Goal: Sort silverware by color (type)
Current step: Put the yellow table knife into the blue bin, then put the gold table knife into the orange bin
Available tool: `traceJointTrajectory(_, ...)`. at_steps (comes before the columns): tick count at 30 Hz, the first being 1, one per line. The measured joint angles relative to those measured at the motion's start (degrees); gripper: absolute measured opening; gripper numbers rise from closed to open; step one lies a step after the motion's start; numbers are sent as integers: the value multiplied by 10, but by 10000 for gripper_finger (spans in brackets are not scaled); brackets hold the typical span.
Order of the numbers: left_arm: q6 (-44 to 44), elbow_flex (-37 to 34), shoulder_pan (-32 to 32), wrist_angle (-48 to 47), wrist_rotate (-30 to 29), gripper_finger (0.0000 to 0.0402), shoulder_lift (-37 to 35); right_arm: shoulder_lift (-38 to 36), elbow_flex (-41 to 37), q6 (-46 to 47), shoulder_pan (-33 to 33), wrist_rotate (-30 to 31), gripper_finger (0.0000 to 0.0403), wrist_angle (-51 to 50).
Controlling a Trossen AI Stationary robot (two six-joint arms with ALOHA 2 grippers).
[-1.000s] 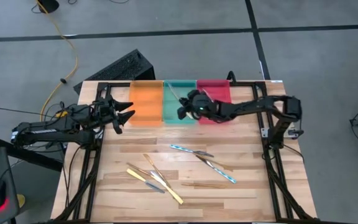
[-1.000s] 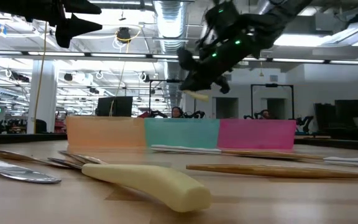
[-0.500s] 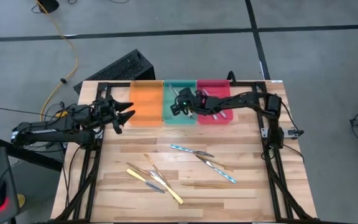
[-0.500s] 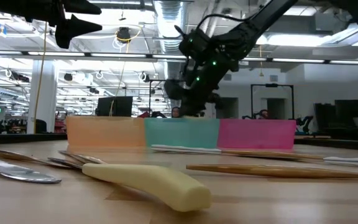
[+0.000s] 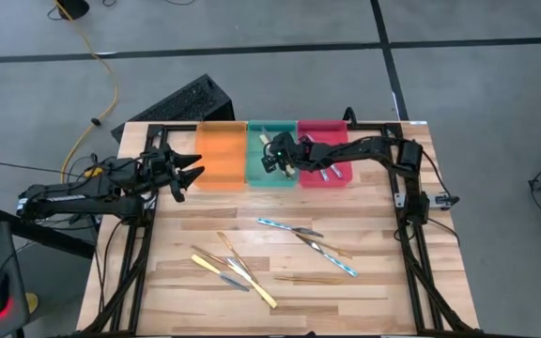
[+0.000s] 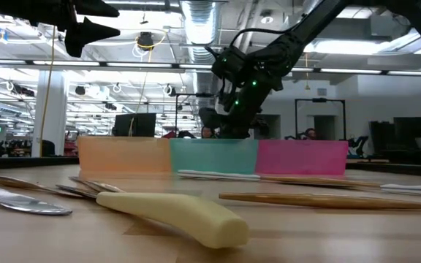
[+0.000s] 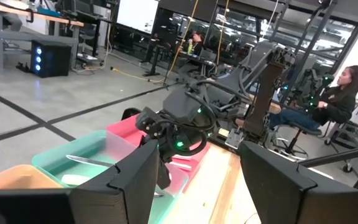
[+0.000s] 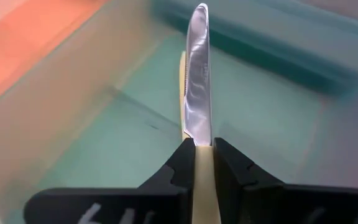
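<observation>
My right gripper (image 5: pixel 272 158) is over the green tray (image 5: pixel 256 175), shut on a knife (image 8: pixel 197 74) with a pale yellow handle and a shiny blade. Another yellow-handled piece (image 8: pixel 182 93) lies on the tray floor under the blade. Bronze-gold, yellow-handled and silver-blue silverware (image 5: pixel 289 228) lies scattered on the wooden table (image 5: pixel 374 300), more of it at the near left (image 5: pixel 235 268). My left gripper (image 5: pixel 191 171) waits open, raised, left of the orange tray (image 5: pixel 222 155). My right gripper pinches the knife's yellow handle (image 8: pixel 202 167) between its two fingers, which lie along the knife. The fingers slant down from the table's right side. The blade (image 8: pixel 197 56) sticks out ahead of them over the green tray's floor; whether its tip touches, I cannot tell.
Orange, green and red trays stand side by side along the far edge. The red tray (image 5: pixel 338 141) holds silver-blue pieces (image 5: pixel 327 173). A black frame (image 5: pixel 411 235) borders the table. In the left wrist view a seated person (image 7: pixel 334 99) shows beyond the table.
My right gripper has come down from well above the trays into the green tray, shifting a little toward the table's left and tipping its fingers downward, with the yellow-handled knife still between them.
</observation>
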Motion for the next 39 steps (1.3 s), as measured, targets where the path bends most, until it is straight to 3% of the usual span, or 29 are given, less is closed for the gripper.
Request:
traceJointTrajectory(15, -2, 0, 0, -1, 0, 208, 0, 0, 0, 16, -11, -12, 95, -22)
traceJointTrajectory(25, -1, 0, 0, -26, 0, 209, 0, -4, 5, -40, -13, -48, 167, -23)
traceJointTrajectory(34, 9, 0, 0, -108, 10, 209, 0, -134, 49, -165, 14, -80, 172, -98)
traceJointTrajectory(39, 2, 0, -2, -125, 74, 209, 7, -251, 58, -220, 50, -84, 165, -199)
